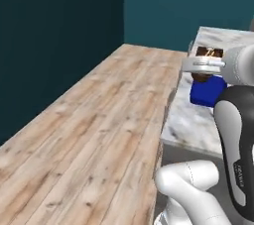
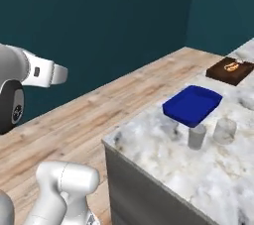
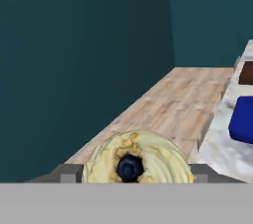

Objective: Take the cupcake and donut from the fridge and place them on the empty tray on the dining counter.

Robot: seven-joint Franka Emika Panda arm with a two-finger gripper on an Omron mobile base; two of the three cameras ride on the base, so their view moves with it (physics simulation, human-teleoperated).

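The cupcake [image 3: 148, 154], with a swirled tan top and a dark centre, sits between the two finger tips of my gripper [image 3: 133, 171], which is shut on it. In the left base view the gripper [image 1: 200, 73] hangs over the near edge of the marble dining counter [image 1: 183, 125], with the cupcake's [image 1: 199, 78] brown base just under the hand. The royal-blue tray [image 2: 192, 104] lies empty on the dining counter [image 2: 163, 159], just right of the gripper, and also appears at the hand view's right edge [image 3: 243, 119]. The donut and the fridge are out of view.
A dark brown wooden tray [image 2: 229, 69] with small items lies beyond the blue one. Two clear glasses [image 2: 197, 136] [image 2: 224, 130] stand on the marble near the blue tray. Wooden floor [image 1: 99, 135] runs along the counter to a teal wall [image 1: 54, 40].
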